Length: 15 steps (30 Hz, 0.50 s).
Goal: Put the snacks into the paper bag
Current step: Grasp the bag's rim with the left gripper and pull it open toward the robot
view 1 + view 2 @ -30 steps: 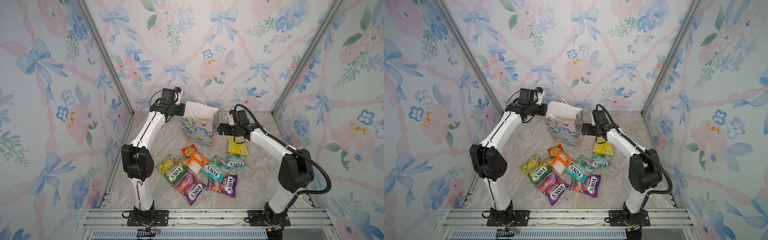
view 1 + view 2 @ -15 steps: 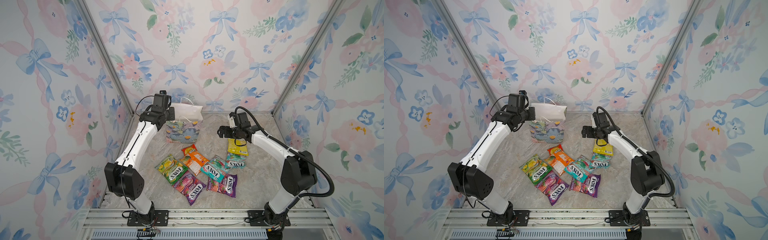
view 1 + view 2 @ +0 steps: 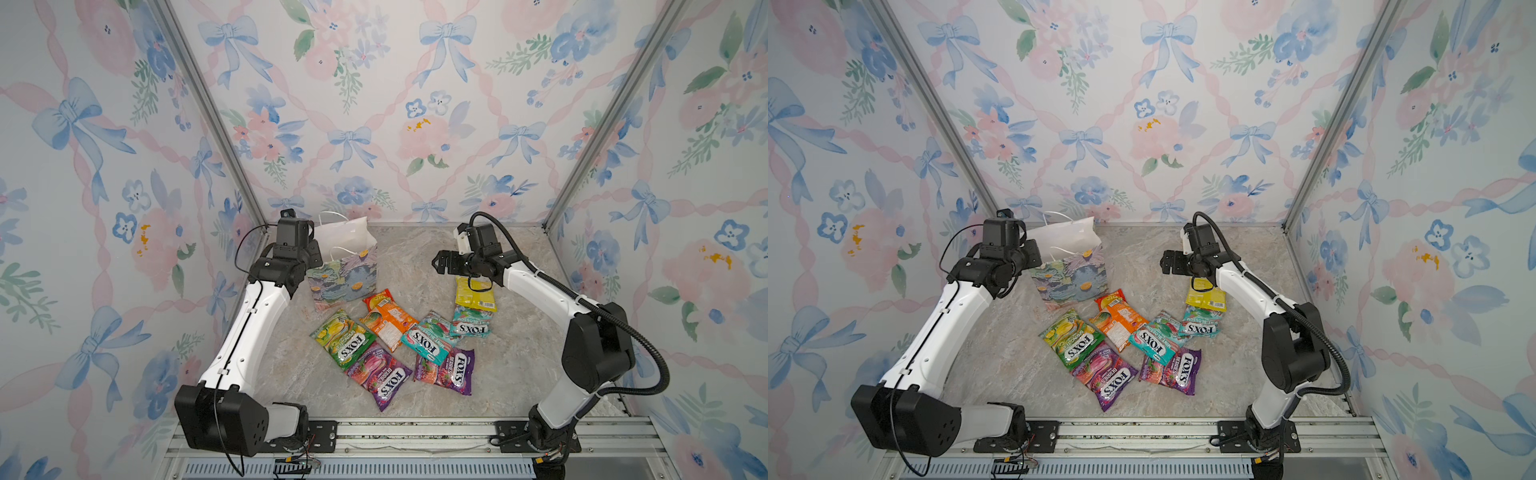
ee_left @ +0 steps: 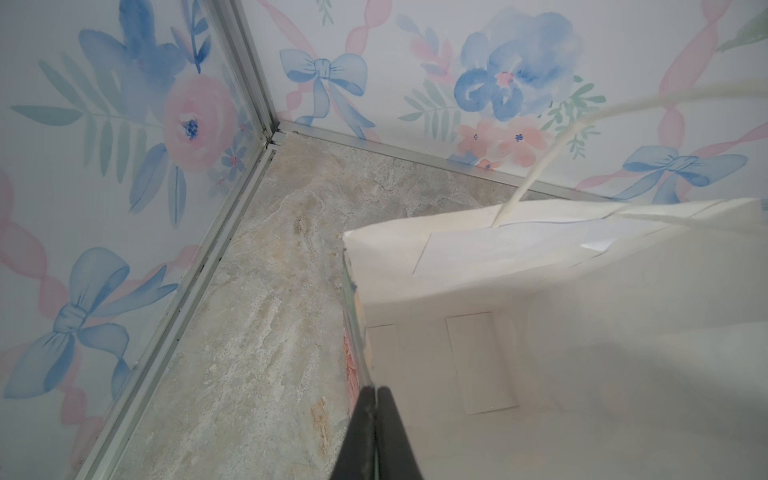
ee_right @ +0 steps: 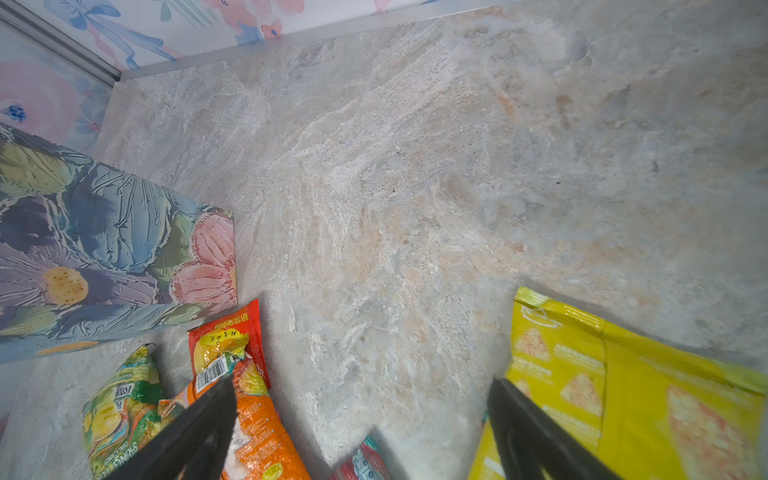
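Room: walls (image 3: 374,104) with blue bows and pink flowers stand on 3 sides of a gray, stone-look surface (image 3: 415,257).
Paper bag: the paper bag (image 3: 345,278) stands up at the far left of the surface. Its front shows blue, green and pink flowers. Its mouth is open and the inside is white. Both top views show it (image 3: 1071,278).
Bag handles: 2 white cord handles (image 3: 332,216) stick up from the top.
Left gripper: the left gripper (image 4: 376,392) is pinched shut on the left side wall of the bag, at its top edge. The thin paper runs between the 2 black fingers (image 4: 361,415).
Right gripper: the right gripper (image 3: 438,264) hangs over the far right part of the surface, well apart from the bag. Its jaws are wide open. In the right wrist view (image 5: 361,384) bare surface shows between them.
Snacks: 8 packets lie flat on the surface, all outside the bag, in a loose bunch in the middle.
Yellow bag: the yellow bag (image 3: 476,296) lies farthest right, just under the right arm.
Teal packets: 2 teal packets (image 3: 471,324) (image 3: 430,338) lie just nearer than the yellow bag.
Orange packet: the orange packet (image 3: 388,322) lies in the middle, partly on top of the small red packet (image 3: 378,298), which almost touches the bag's foot.
Green packet: the green packet (image 3: 343,343) lies to the left, near the bag's front.
Purple packets: 2 purple packets (image 3: 380,374) (image 3: 446,370) lie nearest.
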{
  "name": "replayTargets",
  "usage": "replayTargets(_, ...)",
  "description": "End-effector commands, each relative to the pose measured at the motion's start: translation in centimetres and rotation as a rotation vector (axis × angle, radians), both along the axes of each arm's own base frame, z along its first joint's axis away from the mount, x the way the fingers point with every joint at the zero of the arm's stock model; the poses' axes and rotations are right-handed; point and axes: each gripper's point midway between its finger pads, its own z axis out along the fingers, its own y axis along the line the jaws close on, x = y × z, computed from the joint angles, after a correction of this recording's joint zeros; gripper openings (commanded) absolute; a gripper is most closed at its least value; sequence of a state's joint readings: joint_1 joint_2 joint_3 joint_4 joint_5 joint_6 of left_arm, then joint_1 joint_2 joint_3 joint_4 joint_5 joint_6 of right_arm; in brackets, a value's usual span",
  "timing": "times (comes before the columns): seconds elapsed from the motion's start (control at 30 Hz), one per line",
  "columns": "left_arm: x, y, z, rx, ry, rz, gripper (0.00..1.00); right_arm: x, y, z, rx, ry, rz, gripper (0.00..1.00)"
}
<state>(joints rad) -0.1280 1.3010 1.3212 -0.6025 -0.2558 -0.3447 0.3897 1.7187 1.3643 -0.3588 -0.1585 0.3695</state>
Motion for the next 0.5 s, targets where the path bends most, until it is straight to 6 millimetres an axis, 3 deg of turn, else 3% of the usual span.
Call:
replayTargets(0.0,-0.5,-0.6,0.7,-0.030,-0.023,-0.045,0.37,-0.3,0.3,0.3,0.032,0.008,0.002,0.97)
replayTargets(0.03,-0.6,-0.6,1.3,-0.031,-0.035,-0.058,0.51,-0.4,0.3,0.4,0.034,0.009,0.003,0.97)
replayTargets(0.17,-0.6,-0.7,3.9,-0.024,-0.090,-0.136,0.72,-0.9,0.2,0.9,0.036,0.009,0.004,0.97)
replayTargets(0.3,0.2,-0.9,5.5,0.018,-0.112,-0.239,0.77,-1.7,-0.5,1.5,0.039,0.003,-0.003,0.97)
replayTargets(0.47,2.5,-1.7,4.5,0.048,-0.075,-0.337,0.77,-2.9,-1.3,2.0,0.049,0.005,-0.013,0.97)
